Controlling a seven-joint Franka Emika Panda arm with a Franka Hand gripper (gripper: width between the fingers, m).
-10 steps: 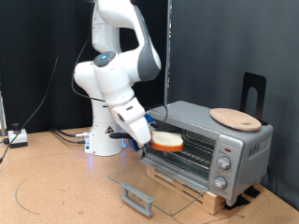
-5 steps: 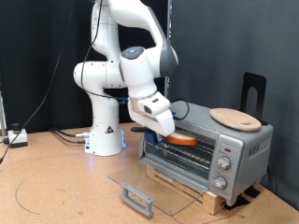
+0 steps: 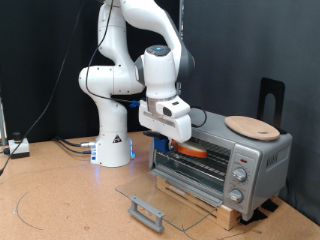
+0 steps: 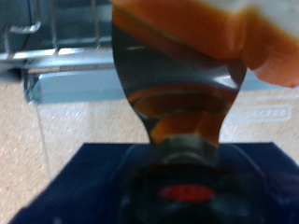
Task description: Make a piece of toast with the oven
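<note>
The silver-grey oven (image 3: 226,137) stands on a wooden base at the exterior view's right, its glass door (image 3: 160,192) dropped open and flat. My gripper (image 3: 181,142) is at the oven's mouth, shut on the grip of a spatula carrying the piece of toast (image 3: 194,151), which is partly inside the oven, just above the wire rack. In the wrist view the toast's orange-brown crust (image 4: 192,33) fills the space close to the camera, the spatula's shiny blade (image 4: 177,103) lies against it, and the rack (image 4: 65,37) shows behind.
A round tan wooden board (image 3: 252,126) lies on top of the oven. Two knobs (image 3: 240,172) sit on the oven's right face. The door handle (image 3: 147,212) sticks out over the brown tabletop. A black stand (image 3: 272,98) rises behind the oven.
My arm has swung towards the exterior view's right and carried the toast from in front of the oven into its opening.
</note>
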